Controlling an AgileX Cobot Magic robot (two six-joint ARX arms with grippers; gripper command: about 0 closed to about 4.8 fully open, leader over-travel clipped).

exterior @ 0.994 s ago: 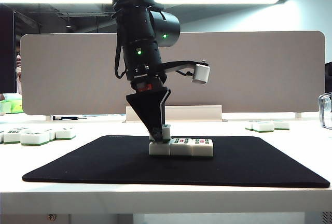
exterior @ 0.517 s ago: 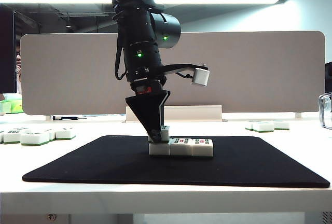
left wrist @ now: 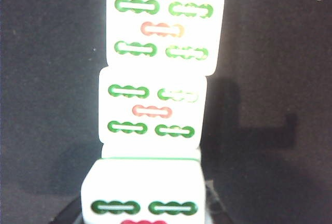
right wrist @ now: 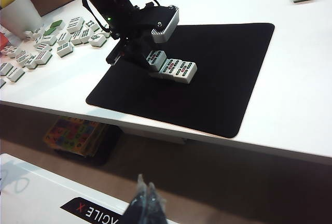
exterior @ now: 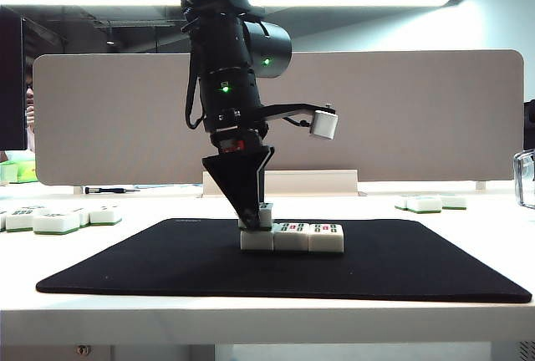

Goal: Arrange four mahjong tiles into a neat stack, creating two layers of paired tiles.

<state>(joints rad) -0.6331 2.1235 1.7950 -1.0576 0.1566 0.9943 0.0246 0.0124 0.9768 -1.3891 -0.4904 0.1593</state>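
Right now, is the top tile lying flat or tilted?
Flat: the top tile sits level on the row's end tile, left gripper around it.

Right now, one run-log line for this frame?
phase: stacking | left gripper: at fourth tile atop row's left-end tile, grip unclear | right gripper: shut, parked off table | mat: three-tile row, second layer unfinished
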